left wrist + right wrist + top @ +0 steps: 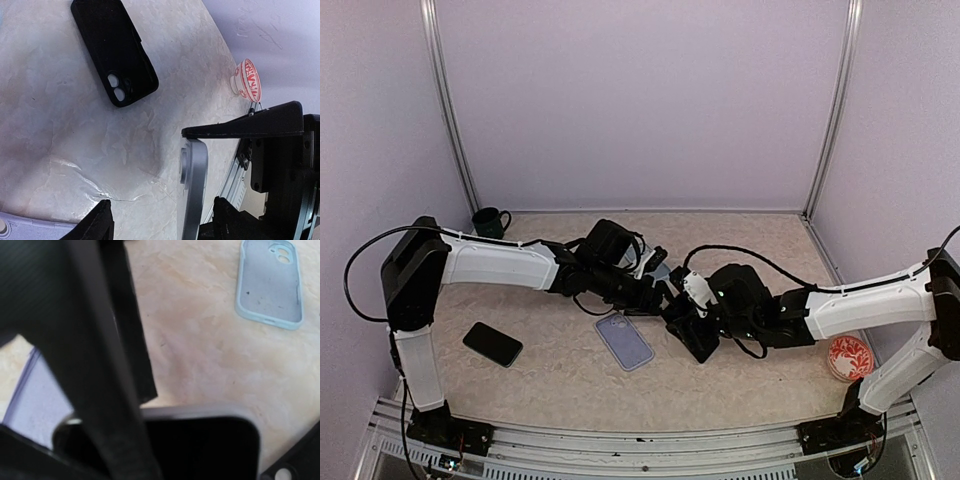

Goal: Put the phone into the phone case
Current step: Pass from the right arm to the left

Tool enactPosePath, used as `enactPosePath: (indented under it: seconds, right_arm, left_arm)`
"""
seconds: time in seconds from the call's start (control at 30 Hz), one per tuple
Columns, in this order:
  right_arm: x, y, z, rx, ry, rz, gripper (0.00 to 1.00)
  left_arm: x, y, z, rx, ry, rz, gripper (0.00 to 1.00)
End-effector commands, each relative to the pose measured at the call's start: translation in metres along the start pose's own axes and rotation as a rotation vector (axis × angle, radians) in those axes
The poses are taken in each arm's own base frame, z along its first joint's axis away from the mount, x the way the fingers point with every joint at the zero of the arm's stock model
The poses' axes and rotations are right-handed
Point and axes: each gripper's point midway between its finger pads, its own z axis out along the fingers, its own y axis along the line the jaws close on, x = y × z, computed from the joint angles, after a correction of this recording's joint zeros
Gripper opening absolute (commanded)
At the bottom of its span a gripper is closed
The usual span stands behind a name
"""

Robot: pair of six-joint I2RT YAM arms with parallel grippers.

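The one phone [195,182] is off the table at the middle, on its edge and not flat, clamped in the right gripper [684,320]. One short end sticks out past those fingers with the dark screen towards that wrist, and I cannot tell where this end points in the scene. The left gripper [160,212] has its jaws apart on both sides of the phone's lower end. There are three cases: a lavender case [624,340] lies flat just near of the grippers with a black case on its right, and a blue case [270,282] lies further back.
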Motion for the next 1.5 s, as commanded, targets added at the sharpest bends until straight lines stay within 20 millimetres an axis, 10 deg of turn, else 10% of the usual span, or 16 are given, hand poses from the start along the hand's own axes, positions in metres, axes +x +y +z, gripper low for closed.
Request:
enactPosePath:
  seconds: [0.0, 0.9, 1.2, 1.47]
  right_arm:
    - [-0.022, 0.008, -0.005, -0.019, -0.076, -0.011, 0.66]
    - [-0.018, 0.013, 0.002, -0.019, -0.056, -0.025, 0.70]
    - [-0.019, 0.006, -0.008, 0.005, -0.070, -0.004, 0.99]
    - [-0.026, -0.002, -0.027, -0.041, -0.127, 0.080, 1.00]
  left_arm:
    - [-0.008, -0.015, 0.004, 0.064, -0.006, 0.034, 0.64]
    - [0.002, -0.022, 0.011, 0.113, 0.023, 0.032, 0.00]
    - [-0.005, -0.025, -0.007, 0.117, -0.026, 0.039, 0.00]
    - [-0.024, -0.035, -0.038, 0.132, -0.135, 0.080, 0.00]
